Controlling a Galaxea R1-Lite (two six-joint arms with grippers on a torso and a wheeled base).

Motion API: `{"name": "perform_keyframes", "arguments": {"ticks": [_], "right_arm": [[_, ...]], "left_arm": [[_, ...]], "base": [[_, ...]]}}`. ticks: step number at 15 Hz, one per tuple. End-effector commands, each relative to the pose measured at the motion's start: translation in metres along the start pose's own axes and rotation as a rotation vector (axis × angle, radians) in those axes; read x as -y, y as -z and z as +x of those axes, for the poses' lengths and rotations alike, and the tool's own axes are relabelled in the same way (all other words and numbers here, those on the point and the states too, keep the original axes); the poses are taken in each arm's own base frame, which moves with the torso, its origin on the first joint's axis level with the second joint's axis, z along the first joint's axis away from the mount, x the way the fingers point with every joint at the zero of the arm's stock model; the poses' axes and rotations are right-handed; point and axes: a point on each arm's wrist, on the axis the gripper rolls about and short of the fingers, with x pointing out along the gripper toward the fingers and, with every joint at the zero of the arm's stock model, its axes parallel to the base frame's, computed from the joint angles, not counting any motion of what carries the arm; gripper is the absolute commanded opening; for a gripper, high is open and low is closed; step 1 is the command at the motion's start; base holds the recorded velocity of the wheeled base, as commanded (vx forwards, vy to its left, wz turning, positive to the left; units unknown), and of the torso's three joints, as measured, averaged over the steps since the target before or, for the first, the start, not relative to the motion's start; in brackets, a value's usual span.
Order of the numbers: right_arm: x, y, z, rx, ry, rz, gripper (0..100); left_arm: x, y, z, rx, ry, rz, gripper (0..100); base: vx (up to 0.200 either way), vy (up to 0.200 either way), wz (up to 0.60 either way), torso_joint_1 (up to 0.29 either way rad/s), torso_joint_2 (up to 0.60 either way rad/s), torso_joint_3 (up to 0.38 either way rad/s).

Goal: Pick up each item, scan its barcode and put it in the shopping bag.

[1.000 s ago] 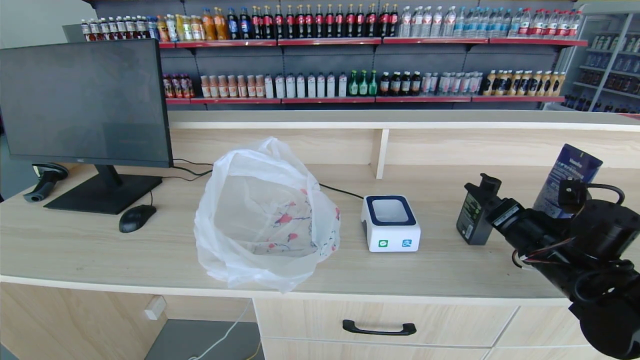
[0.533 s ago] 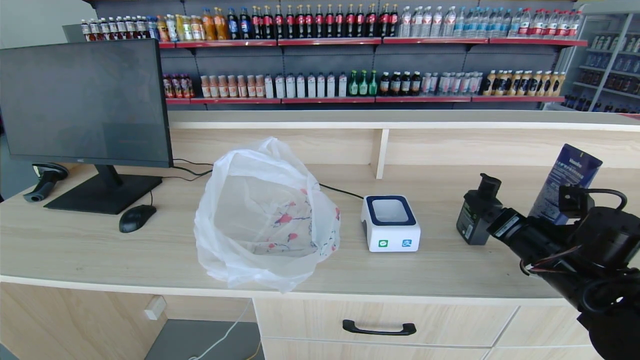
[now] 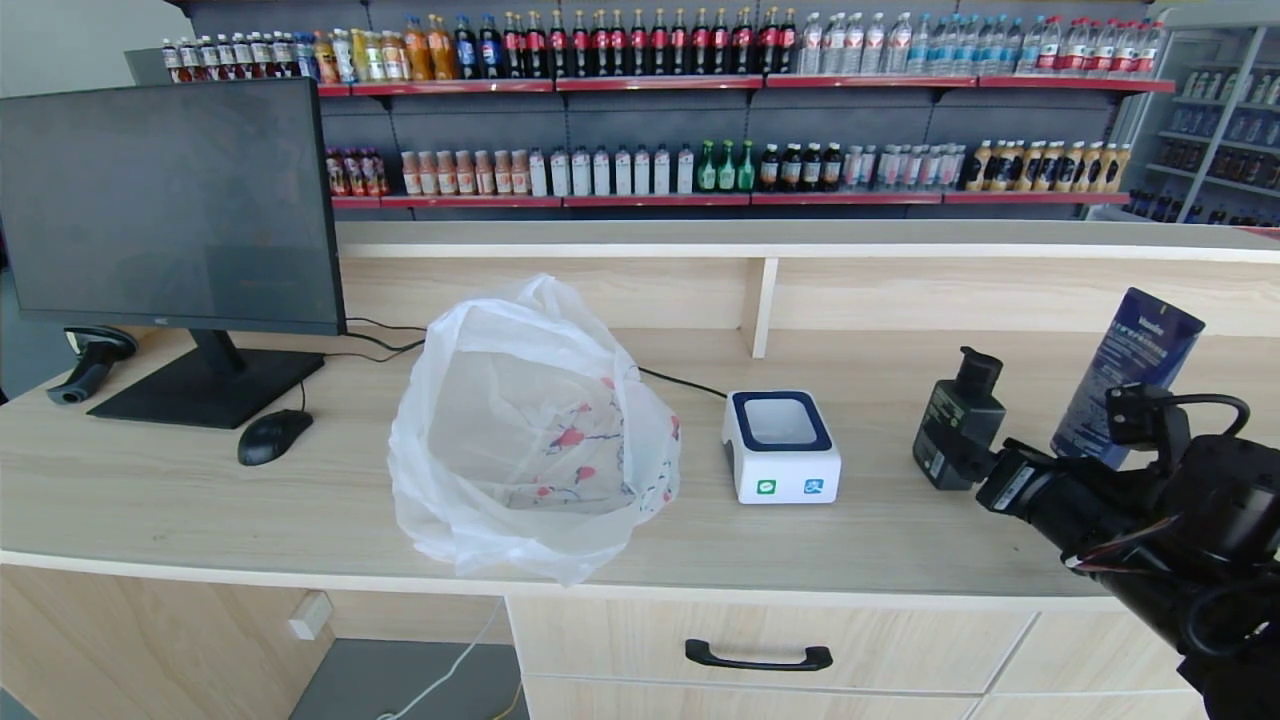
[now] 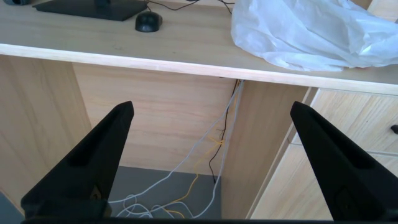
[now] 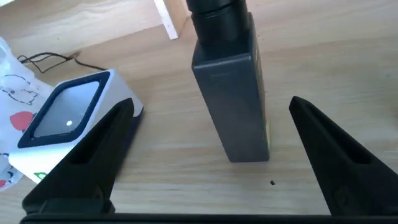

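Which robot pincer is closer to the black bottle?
Right. The right pincer is open just in front of the black bottle. The left pincer is out at the counter's front edge, near the shopping bag.

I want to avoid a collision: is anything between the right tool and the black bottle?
Nothing visible. The right tool is open, and the black bottle stands upright straight ahead of it on bare counter. The scanner sits off to the side, toward the bag.
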Motion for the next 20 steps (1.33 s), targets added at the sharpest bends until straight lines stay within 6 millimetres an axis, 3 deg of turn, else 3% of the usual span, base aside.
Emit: {"name": "perform_keyframes", "arguments": {"ticks": [1,7,11,20], "right_arm": [[-0.001,0.008,-0.006,-0.043,-0.004,-0.063,100],[-0.010,0.001,-0.019,-0.018,-0.040,-0.289,100],[-0.011,0.000,-0.022,-0.013,-0.041,-0.321,100],[-0.006,0.005,0.009,-0.004,-0.028,-0.388,100]], "left_arm": [[0.000,0.000,0.000,0.000,-0.001,0.000,100],[0.000,0.000,0.000,0.000,-0.001,0.000,100],[0.000,0.000,0.000,0.000,-0.001,0.000,100],[0.000,0.000,0.000,0.000,-0.001,0.000,100]], "base": [[0.000,0.000,0.00,0.000,0.00,0.000],[0.000,0.000,0.00,0.000,0.00,0.000],[0.000,0.000,0.00,0.000,0.00,0.000],[0.000,0.000,0.00,0.000,0.00,0.000]]}}
